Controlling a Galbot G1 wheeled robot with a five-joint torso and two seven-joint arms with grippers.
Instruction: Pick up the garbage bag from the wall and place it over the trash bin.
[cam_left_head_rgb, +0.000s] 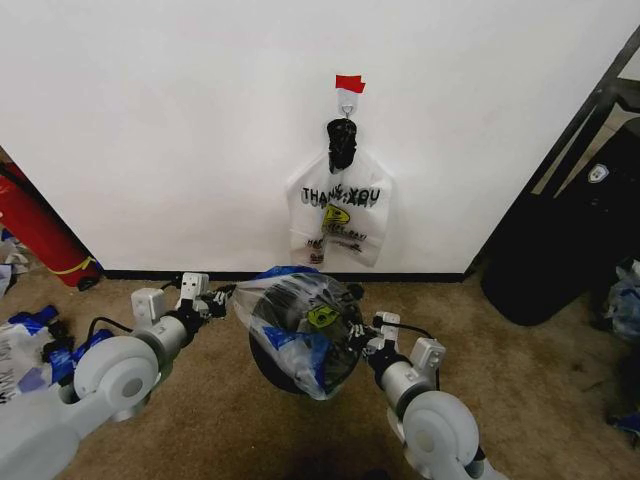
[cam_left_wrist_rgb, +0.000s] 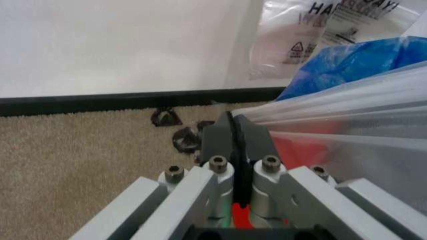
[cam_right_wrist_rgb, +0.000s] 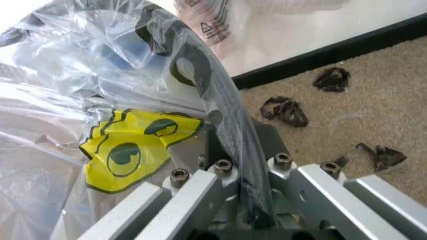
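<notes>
Left end effector (cam_left_wrist_rgb: 235, 131): fingers pressed flat together, pinching one edge of the bag (cam_left_head_rgb: 300, 325) at the side of the bin (cam_left_head_rgb: 285, 365).
Right end effector (cam_right_wrist_rgb: 230, 131): fingers also squeezed tight, with the other edge of the bag caught between them.
Bag: clear and crinkly, with a yellow print; it is pulled wide between both arms, right over the bin and sagging into it.
Bin: black mesh, on the carpet (cam_left_head_rgb: 520, 390) just in front of the wall (cam_left_head_rgb: 150, 130).
How to do it well: I think both arms should keep the mouth stretched wide and come down evenly, so the edge slips outside the rim all the way round.
Head view adds: both arms together, and a white THANK YOU bag (cam_left_head_rgb: 340, 215) hanging on the wall hook.
Wrist views add: how each pinch sits, and dark scraps (cam_right_wrist_rgb: 283, 110) on the carpet.
</notes>
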